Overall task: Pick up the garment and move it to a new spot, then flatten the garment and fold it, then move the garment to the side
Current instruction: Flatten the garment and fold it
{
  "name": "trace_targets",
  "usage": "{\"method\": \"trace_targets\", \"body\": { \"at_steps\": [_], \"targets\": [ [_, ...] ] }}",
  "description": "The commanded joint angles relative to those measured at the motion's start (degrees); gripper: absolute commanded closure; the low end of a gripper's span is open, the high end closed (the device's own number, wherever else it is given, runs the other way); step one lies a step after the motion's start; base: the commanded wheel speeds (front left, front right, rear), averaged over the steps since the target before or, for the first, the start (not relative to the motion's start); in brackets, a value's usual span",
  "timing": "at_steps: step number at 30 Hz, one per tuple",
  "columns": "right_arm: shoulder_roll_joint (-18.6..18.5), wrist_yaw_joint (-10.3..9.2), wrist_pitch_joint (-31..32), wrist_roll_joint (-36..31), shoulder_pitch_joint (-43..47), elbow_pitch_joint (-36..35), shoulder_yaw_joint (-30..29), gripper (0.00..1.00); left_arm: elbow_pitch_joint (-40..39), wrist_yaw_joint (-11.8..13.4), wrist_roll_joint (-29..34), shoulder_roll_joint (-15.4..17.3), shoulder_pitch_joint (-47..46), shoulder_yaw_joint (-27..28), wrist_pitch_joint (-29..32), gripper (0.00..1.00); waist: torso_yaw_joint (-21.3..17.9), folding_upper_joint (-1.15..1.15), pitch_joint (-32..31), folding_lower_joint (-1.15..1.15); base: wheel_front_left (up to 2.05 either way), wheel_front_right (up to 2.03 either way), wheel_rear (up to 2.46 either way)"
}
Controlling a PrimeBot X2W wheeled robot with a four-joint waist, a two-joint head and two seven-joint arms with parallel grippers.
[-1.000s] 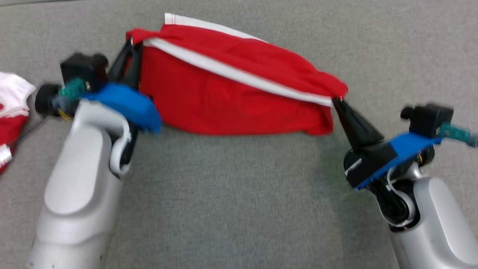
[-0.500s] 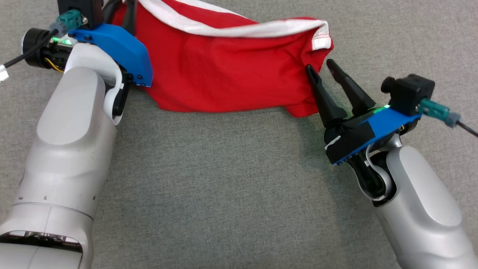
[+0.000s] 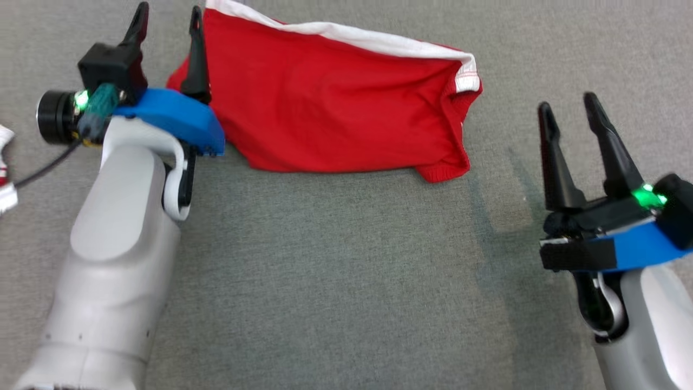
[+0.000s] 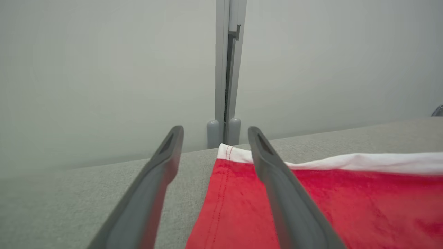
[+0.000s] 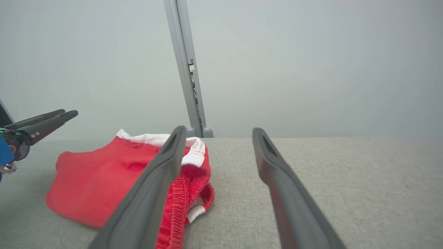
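Head view: garment [image 3: 335, 103] lies at upper centre, right end bunched; left gripper [image 3: 169, 11] at its upper-left edge and right gripper [image 3: 567, 103] mid-right, apart from it, both wide open & empty, so prob. relocated; flatten, fold, side move left.

Looks like a robot test booth in a lab, not a home: flat grey fabric-covered surface [image 3: 346, 281] with a red garment [image 3: 335, 108] lying at 12 o'clock in the head view. Behind it, plain pale partition panels [image 5: 311, 69] joined by a bare metal post [image 4: 221, 69] at 12 o'clock in both wrist views.
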Motion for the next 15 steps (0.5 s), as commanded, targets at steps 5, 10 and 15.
{"method": "trace_targets", "body": {
  "at_steps": [5, 10, 15],
  "targets": [
    [1.29, 0.02, -0.21, -3.0, 5.37, -3.62, -4.27, 0.0, -13.3, 3.78, 1.4, 0.29, 11.7, 3.43, -0.24, 0.0, 1.26, 0.0, -2.94, 0.01, 0.0, 0.0, 0.0],
    [2.18, 0.01, -0.21, -4.6, 9.83, -4.98, -6.62, 0.0, -23.82, 6.25, 2.44, 0.11, 23.63, 5.54, -0.23, 0.0, 2.65, 0.0, -6.05, 0.01, 0.0, 0.0, 0.0],
    [2.32, 0.01, -0.2, -5.5, 12.95, -3.91, -7.63, 0.0, -29.12, 8.23, 2.87, 0.19, 32.68, 6.69, -0.26, 0.0, 3.79, 0.0, -9.02, 0.01, 0.0, 0.0, 0.0]
  ]
}}
